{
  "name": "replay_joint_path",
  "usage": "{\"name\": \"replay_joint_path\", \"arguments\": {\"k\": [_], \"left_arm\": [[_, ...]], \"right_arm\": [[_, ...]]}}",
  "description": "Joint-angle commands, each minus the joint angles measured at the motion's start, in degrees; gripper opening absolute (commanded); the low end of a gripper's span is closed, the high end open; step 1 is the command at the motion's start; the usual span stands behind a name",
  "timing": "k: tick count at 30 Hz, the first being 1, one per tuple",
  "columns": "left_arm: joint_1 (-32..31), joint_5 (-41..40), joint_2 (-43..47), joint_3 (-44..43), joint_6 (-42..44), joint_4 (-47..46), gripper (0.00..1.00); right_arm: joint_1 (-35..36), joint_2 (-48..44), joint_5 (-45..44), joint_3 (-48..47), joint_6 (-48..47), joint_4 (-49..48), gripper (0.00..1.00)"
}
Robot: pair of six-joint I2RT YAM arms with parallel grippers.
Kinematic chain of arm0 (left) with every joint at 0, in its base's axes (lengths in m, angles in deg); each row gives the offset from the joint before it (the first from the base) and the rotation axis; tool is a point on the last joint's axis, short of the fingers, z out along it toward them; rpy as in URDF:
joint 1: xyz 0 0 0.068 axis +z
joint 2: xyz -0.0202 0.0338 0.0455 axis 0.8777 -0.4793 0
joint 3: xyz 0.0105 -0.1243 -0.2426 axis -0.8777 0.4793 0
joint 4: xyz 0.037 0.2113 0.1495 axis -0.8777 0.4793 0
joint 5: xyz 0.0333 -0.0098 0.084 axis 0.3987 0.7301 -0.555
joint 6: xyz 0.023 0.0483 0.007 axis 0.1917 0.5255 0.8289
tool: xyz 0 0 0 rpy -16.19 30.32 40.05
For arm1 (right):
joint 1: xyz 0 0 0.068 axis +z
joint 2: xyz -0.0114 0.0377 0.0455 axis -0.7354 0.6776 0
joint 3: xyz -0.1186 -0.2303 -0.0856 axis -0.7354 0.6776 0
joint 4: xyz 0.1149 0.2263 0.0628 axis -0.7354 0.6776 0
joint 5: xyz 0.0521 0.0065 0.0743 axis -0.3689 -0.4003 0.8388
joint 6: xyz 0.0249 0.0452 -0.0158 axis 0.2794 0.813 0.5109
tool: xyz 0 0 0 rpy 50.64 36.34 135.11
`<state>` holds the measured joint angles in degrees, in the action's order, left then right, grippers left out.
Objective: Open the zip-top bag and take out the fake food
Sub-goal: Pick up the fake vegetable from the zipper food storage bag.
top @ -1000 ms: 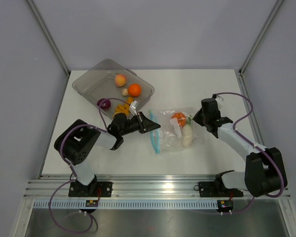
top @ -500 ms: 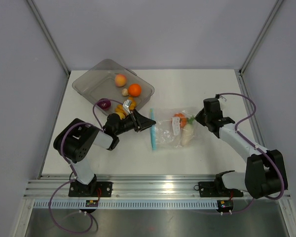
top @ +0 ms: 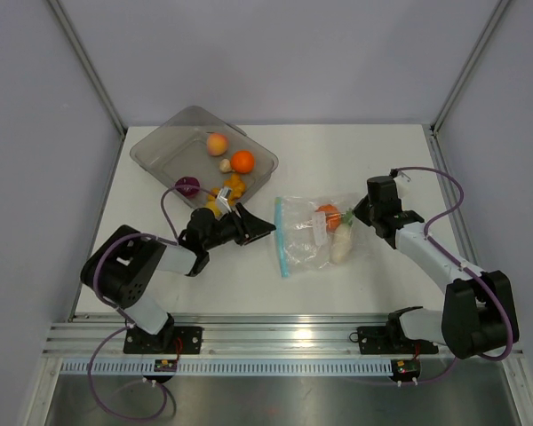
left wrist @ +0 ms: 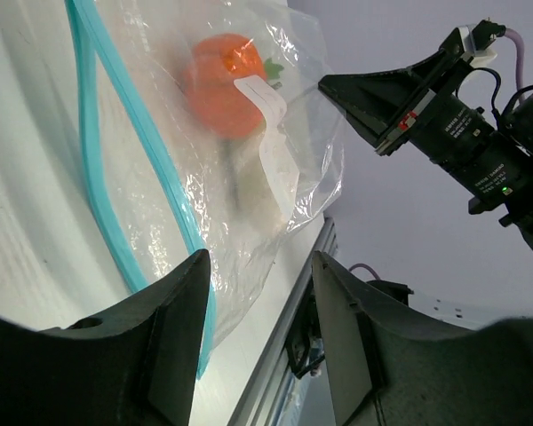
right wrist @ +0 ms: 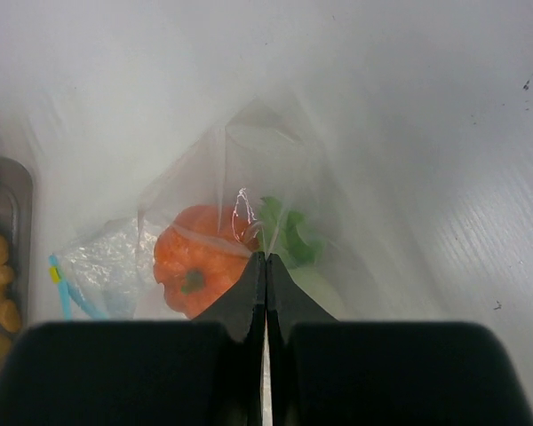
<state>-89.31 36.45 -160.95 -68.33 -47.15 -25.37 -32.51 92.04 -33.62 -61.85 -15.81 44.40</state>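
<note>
Our right gripper pinches the bag on the table, toy food inside. Our left gripper is spread, empty. If the bag slips free, the food will be harder to take out.

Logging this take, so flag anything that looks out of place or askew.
Nothing spilled or damaged. The grey tray sits skewed on the table, and the zip-top bag lies crumpled, with an orange piece and a white piece inside.
</note>
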Motion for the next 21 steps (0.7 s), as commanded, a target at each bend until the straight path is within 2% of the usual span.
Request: {"name": "replay_joint_path", "arguments": {"k": [1, 5, 9, 13, 21], "left_arm": [[0.3, -5.1, 6.2, 0.1, 6.2, 7.9, 0.52], [0.3, -6.5, 7.9, 0.4, 8.0, 12.0, 0.49], [0.2, -6.3, 6.6, 0.7, 8.0, 13.6, 0.36], [-0.2, -5.7, 3.8, 0.0, 7.7, 14.0, 0.28], [-2.0, -4.2, -4.7, -3.9, 5.7, 11.2, 0.25]], "right_arm": [[-0.3, -1.8, -3.8, -0.8, 0.0, 0.1, 0.00], [-0.3, -1.8, -4.1, -0.9, 0.1, 0.4, 0.00], [-0.3, -1.7, -4.0, -0.9, 0.1, 0.3, 0.00], [-0.3, -1.7, -4.0, -0.9, 0.1, 0.3, 0.00], [-0.3, -1.8, -3.5, -0.7, 0.3, 0.1, 0.00]]}}
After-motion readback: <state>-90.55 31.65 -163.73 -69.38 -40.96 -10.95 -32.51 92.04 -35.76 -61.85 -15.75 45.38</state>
